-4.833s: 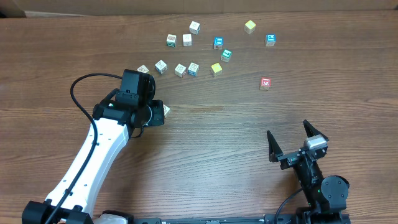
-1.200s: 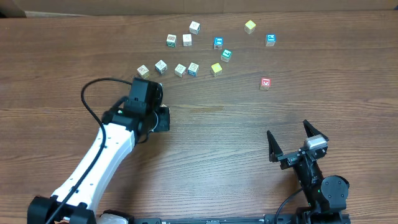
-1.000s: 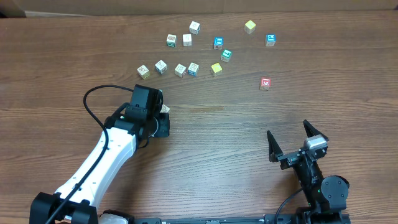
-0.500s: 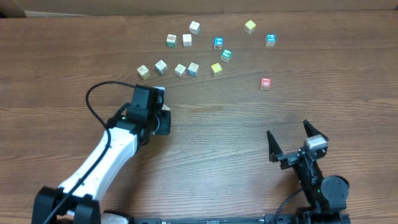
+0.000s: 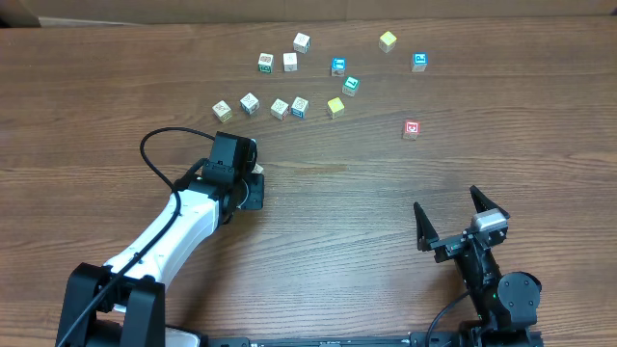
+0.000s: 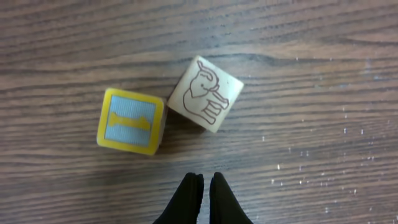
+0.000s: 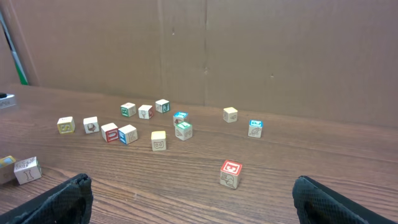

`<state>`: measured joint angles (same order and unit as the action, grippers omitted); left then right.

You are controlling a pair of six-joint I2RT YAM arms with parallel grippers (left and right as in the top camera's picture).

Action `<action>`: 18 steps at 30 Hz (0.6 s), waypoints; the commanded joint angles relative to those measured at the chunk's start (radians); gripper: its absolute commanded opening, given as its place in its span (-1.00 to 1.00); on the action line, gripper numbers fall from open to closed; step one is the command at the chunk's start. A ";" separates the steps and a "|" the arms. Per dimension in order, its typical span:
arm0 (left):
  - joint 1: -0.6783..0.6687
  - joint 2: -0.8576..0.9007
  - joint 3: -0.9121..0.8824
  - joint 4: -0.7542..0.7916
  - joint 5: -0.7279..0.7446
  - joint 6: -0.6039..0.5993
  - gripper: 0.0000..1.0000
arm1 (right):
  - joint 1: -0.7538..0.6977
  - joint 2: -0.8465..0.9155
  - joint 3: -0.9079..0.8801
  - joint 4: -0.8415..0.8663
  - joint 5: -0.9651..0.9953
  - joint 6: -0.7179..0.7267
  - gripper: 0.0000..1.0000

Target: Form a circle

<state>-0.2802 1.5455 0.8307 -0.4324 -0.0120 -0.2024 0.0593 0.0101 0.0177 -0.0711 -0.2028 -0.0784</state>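
**Closed, empty left claw (image 6: 202, 190) poised just below two touching cubes, wrist view.**

Yellow-rimmed cube (image 6: 130, 121) at centre left, elephant cube (image 6: 205, 93) turned at an angle and touching its upper right corner. In the overhead view, both largely hidden under the arm at left centre. No closed circle visible yet. Other cubes (image 5: 300, 106) strewn in a loose arc across upper centre, red cube (image 5: 412, 128) apart at right. Right claw (image 5: 446, 200) spread wide at lower right, holding nothing. Probable step: nudging the pair into place with the pinched tips. Best done low and slow, pressing through the middle of a flat face rather than a corner, to prevent spin. One cube at a time wherever the pair threatens to split.
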 commanded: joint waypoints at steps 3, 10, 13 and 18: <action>-0.005 0.042 -0.011 0.018 -0.023 0.019 -0.92 | -0.002 -0.007 -0.010 0.006 0.000 -0.001 1.00; -0.005 0.051 -0.011 0.019 -0.051 0.019 -0.92 | -0.002 -0.007 -0.010 0.006 0.000 -0.001 1.00; -0.005 0.051 -0.011 0.018 -0.052 0.018 -0.91 | -0.002 -0.007 -0.010 0.006 0.000 -0.001 1.00; -0.005 0.051 -0.011 0.029 -0.103 -0.023 -0.92 | -0.002 -0.007 -0.010 0.006 0.000 -0.001 1.00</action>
<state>-0.2802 1.5898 0.8288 -0.4156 -0.0689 -0.2070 0.0593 0.0101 0.0177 -0.0708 -0.2028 -0.0780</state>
